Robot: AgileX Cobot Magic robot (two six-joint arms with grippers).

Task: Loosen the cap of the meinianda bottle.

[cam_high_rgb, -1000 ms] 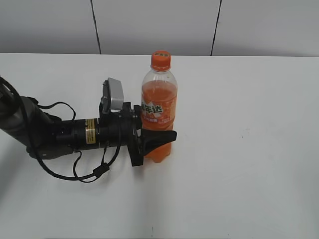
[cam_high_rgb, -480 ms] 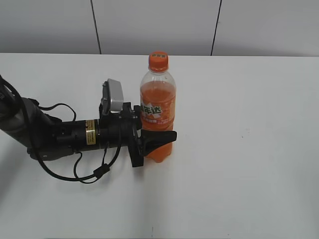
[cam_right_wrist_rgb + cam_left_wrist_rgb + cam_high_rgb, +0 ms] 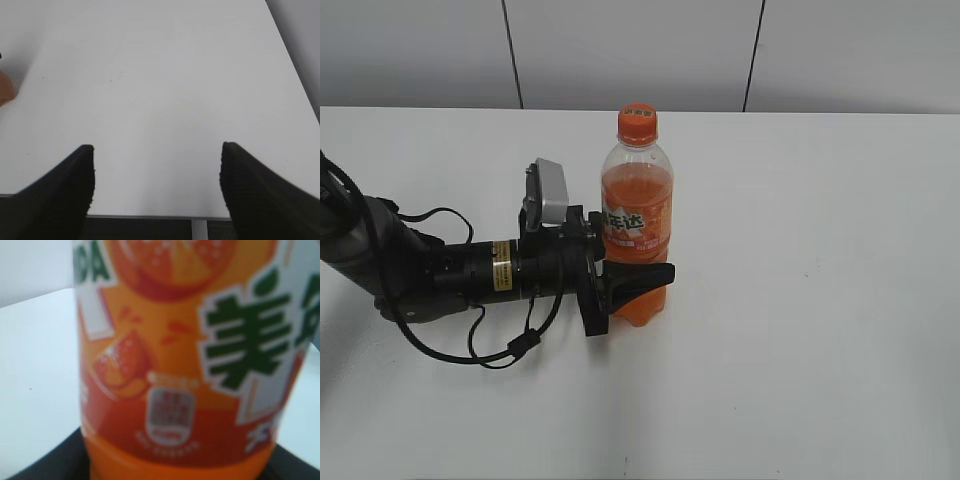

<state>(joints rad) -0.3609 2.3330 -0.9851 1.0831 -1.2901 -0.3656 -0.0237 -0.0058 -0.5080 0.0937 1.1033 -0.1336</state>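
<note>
The meinianda bottle (image 3: 638, 215) stands upright on the white table, full of orange soda, with its orange cap (image 3: 637, 122) on top. My left gripper (image 3: 642, 279) lies low along the table and is shut on the bottle's lower body, one black finger crossing its front. The left wrist view is filled by the bottle's label (image 3: 185, 340), with the black fingers at the bottom corners. My right gripper (image 3: 157, 170) is open and empty above the bare table near its edge. It is not in the exterior view. A sliver of orange (image 3: 5, 87) shows at the left edge of the right wrist view.
The white table (image 3: 820, 300) stretches right and in front of the bottle. The left arm's black body and cables (image 3: 450, 275) lie on the table's left side. A grey panelled wall (image 3: 640, 50) stands behind. The table's near edge (image 3: 150, 216) shows in the right wrist view.
The top of the bottle has shifted slightly to the left and then held still. The left gripper stays clamped on it.
</note>
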